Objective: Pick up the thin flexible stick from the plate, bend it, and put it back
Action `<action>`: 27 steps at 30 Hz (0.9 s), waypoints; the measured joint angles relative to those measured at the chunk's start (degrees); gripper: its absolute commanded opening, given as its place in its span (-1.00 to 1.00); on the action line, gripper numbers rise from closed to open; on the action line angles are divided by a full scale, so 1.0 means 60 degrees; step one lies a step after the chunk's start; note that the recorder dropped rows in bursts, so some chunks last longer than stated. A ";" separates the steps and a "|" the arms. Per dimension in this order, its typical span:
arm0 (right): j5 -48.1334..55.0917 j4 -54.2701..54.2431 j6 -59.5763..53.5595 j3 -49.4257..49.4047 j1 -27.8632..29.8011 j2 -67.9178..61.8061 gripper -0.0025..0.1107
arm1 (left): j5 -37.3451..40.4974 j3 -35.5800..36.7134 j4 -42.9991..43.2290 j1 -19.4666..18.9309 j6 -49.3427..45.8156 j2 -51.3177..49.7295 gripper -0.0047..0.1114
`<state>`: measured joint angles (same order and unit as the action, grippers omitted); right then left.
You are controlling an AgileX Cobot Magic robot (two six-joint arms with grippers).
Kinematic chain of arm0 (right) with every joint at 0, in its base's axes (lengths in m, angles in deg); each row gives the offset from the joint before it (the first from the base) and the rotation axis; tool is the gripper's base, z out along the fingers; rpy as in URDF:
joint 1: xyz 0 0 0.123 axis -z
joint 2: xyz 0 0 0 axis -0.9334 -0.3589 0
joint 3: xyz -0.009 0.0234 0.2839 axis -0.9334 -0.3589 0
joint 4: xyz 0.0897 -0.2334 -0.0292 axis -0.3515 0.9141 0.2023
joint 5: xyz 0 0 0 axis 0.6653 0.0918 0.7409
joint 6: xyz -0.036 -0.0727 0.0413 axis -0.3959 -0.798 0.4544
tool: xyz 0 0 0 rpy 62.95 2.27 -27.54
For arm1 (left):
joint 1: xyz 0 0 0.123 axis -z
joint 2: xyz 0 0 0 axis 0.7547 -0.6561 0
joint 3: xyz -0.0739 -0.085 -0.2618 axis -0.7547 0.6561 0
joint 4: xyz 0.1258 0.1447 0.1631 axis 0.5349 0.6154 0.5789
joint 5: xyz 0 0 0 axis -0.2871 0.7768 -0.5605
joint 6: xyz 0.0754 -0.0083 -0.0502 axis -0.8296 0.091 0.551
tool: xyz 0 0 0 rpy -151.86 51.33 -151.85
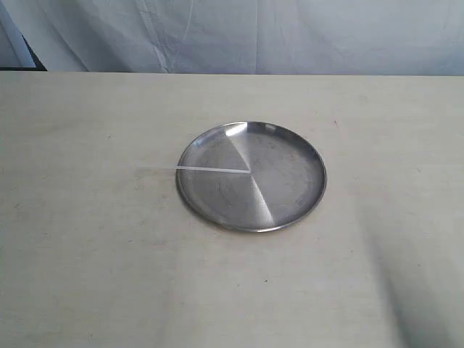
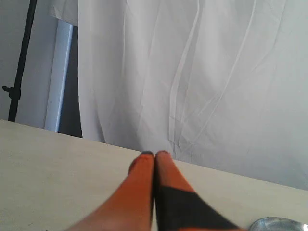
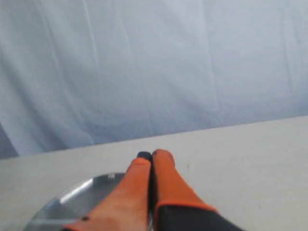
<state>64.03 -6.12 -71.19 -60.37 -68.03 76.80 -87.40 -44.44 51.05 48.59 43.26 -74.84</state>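
The round steel plate [image 1: 290, 206] lies on the table, right of centre in the exterior view. The thin white stick [image 1: 210, 170] rests on its left half, running from past the left rim to the plate's middle. Neither gripper shows in the exterior view. In the left wrist view, my left gripper [image 2: 155, 155] has its orange fingers pressed together with nothing between them, above bare table; a sliver of the plate [image 2: 279, 224] shows at the edge. My right gripper [image 3: 151, 156] is shut and empty too, held up short of the plate [image 3: 72, 202].
A pale tabletop [image 1: 87, 239] surrounds the plate on all sides. White cloth [image 1: 254, 36] hangs behind the far table edge. A dark stand pole [image 2: 21, 57] rises beyond the table in the left wrist view.
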 measured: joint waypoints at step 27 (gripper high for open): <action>0.7074 0.5887 0.1946 1.3451 -0.0525 -1.3340 -0.80 | 0.0000 0.0000 0.0000 0.0000 0.0000 0.0000 -0.92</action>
<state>106.47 29.20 -59.51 20.33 -71.18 -3.23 -87.40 -44.44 51.05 48.59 43.26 -74.84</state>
